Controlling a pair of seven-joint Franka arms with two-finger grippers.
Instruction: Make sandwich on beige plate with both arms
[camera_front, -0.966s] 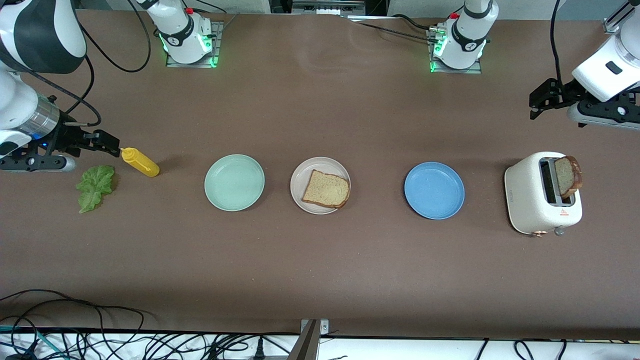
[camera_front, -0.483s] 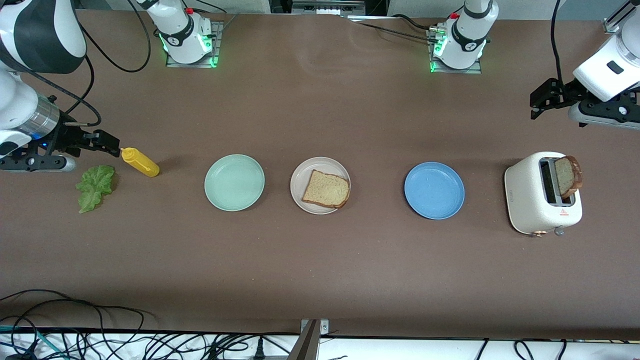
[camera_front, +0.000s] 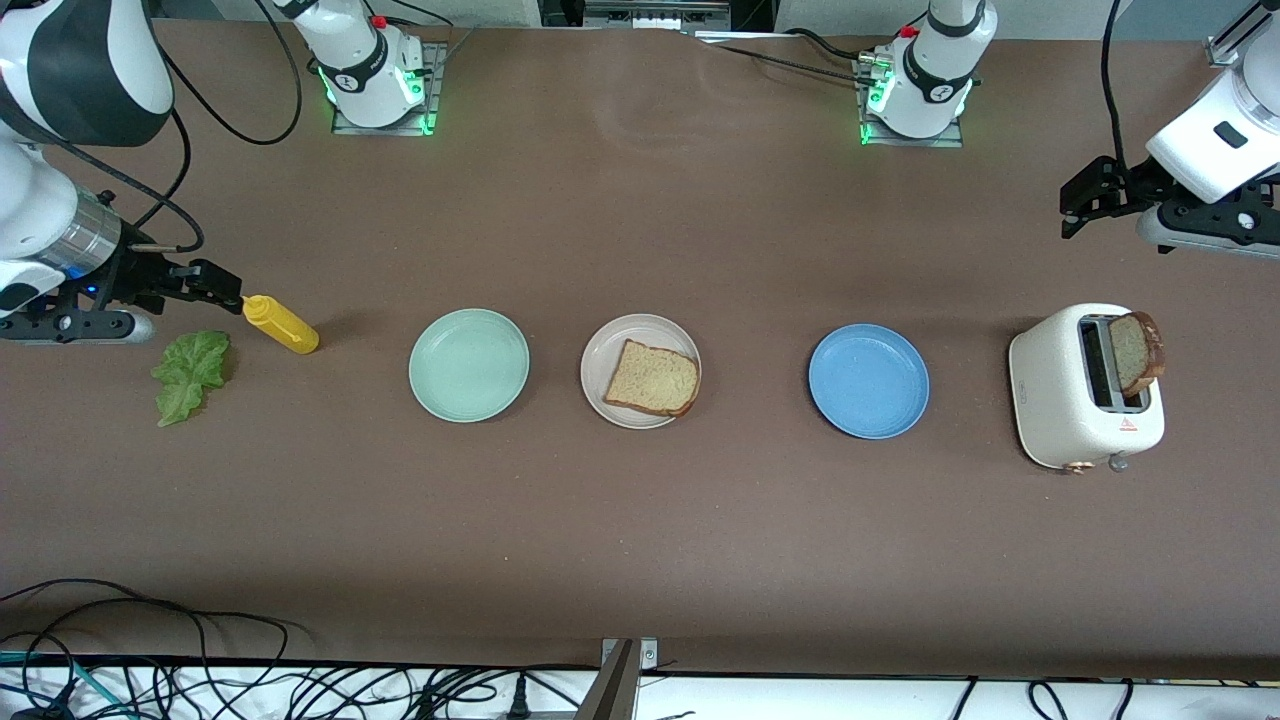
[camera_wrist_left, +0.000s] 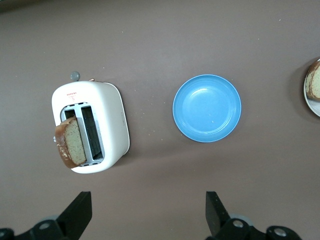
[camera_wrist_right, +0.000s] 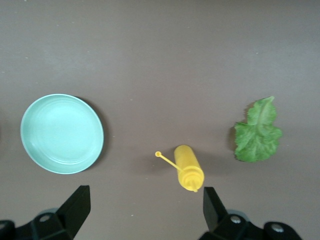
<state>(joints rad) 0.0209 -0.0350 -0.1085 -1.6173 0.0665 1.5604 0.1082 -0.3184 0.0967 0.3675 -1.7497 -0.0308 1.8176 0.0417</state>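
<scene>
The beige plate (camera_front: 598, 352) lies mid-table between the mint-green and blue plates, with one tan bread slice (camera_front: 652, 378) flat on it. A second bread slice (camera_front: 1137, 352) stands up out of the white toaster (camera_front: 1060, 395) at the left arm's end. The ruffled green lettuce leaf (camera_front: 190, 375) lies on the table at the right arm's end. My right gripper (camera_front: 215, 285) hangs open and empty over the table by the mustard bottle's tip, its black fingers (camera_wrist_right: 80, 200) wide apart. My left gripper (camera_front: 1085, 200) hangs open and empty over bare table near the toaster; the toaster (camera_wrist_left: 92, 125) shows in its wrist view.
A yellow mustard bottle (camera_front: 282, 324) stands upright beside the lettuce. The mint-green plate (camera_front: 468, 364) and the blue plate (camera_front: 868, 380) flank the beige one, both with nothing on them. Cables run along the table edge nearest the front camera.
</scene>
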